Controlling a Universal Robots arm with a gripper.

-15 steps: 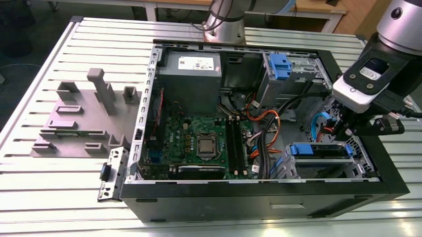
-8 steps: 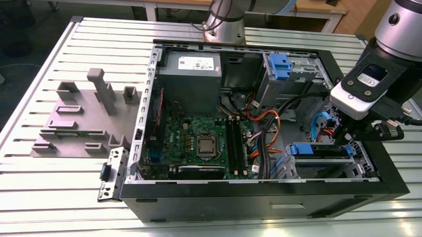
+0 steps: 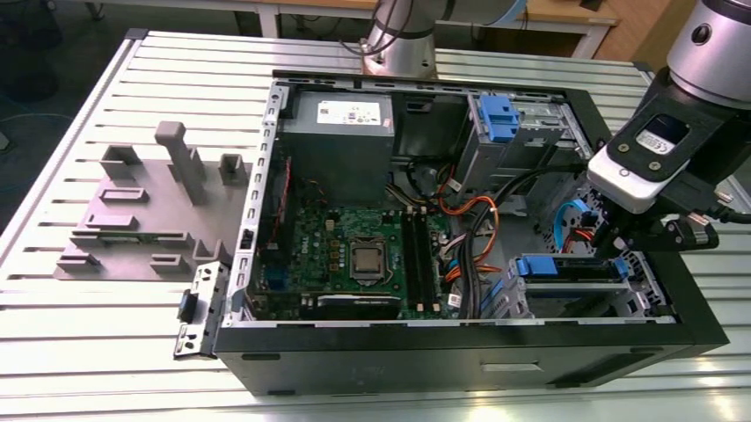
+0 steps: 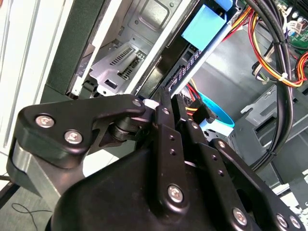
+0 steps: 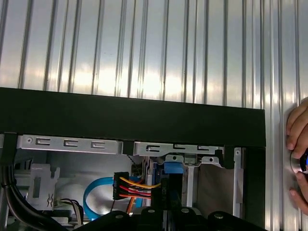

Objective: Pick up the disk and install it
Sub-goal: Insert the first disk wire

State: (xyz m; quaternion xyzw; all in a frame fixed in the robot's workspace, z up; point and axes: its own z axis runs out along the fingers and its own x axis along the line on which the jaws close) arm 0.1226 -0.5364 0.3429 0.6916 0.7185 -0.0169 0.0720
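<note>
The disk [image 3: 572, 267], dark from the side with blue plastic rails, lies in the drive cage at the near corner of the open computer case [image 3: 470, 352], on the exterior view's right. My gripper [image 3: 622, 241] reaches into that corner at the disk's outer end. In the second wrist view the fingers [image 4: 163, 139] are drawn together at the gripper [image 4: 166, 102] on the thin edge of the disk [image 4: 190, 55], whose blue rail [image 4: 204, 26] points into the cage. In the first wrist view the disk [image 5: 173, 169] stands just past the gripper [image 5: 168, 209], below the case's black wall.
A grey box with a white sticker [image 3: 340, 119] and the motherboard [image 3: 352, 255] occupy the case's middle. A blue latch piece [image 3: 499, 119] stands at the far bay. Orange and red cables [image 3: 470, 220] run beside the cage. A grey fixture plate [image 3: 141, 211] lies outside. A hand [image 5: 298, 144] rests on the slatted table.
</note>
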